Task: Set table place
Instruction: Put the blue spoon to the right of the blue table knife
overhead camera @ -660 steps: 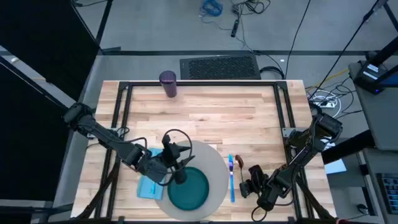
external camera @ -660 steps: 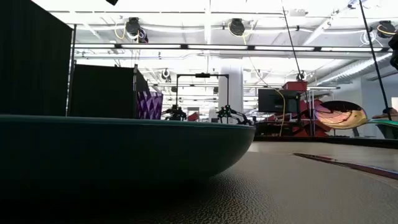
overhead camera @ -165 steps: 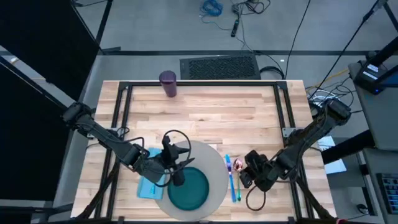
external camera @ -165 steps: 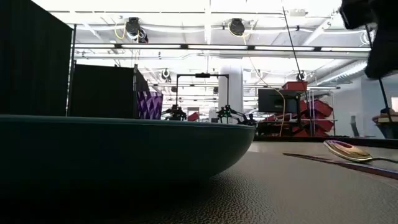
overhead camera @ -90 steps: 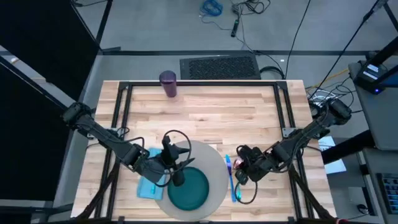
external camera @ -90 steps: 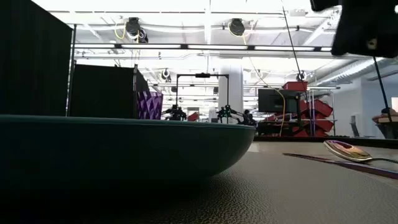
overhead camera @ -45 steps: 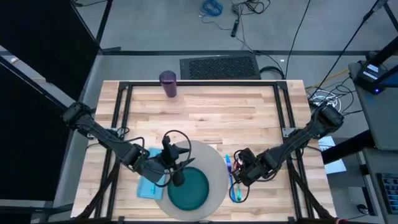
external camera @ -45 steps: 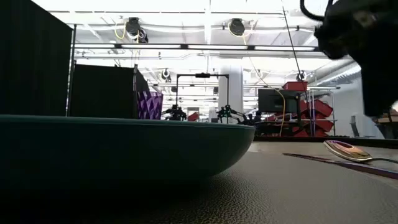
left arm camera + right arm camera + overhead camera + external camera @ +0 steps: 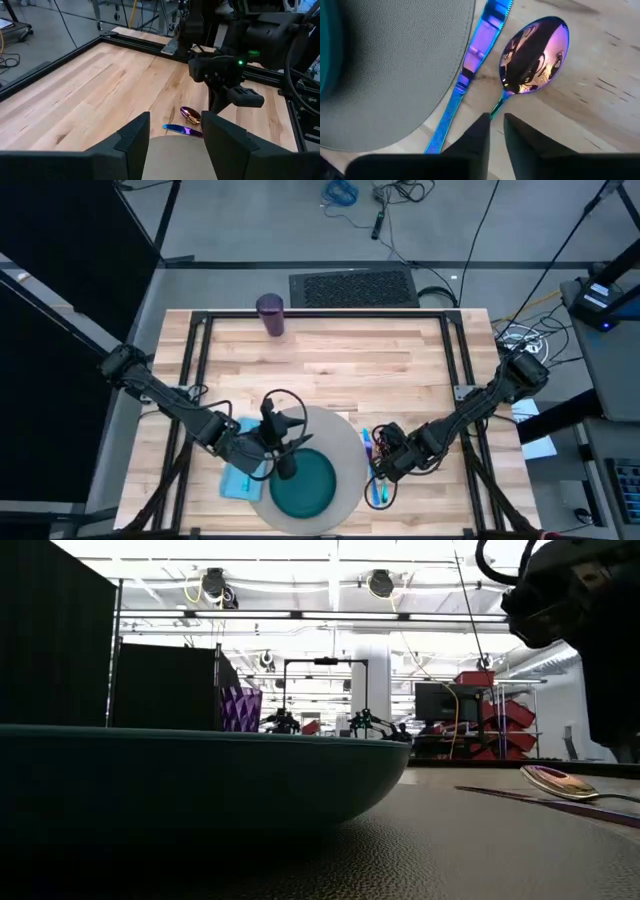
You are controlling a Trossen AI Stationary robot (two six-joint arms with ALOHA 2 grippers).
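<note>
A: Right gripper sits low beside the round grey mat, fingers nearly pressed together over the spoon handle, glossy pink bowl lying on pale planks.

B: Left gripper, spread, hovers over the mat; table beyond lies open.

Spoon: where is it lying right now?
In the right wrist view the spoon lies on the bare table, beside the knife at the mat's right edge.

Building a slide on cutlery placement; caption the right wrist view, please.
Right gripper poised over the spoon handle, knife lying along the grey mat edge.
</note>
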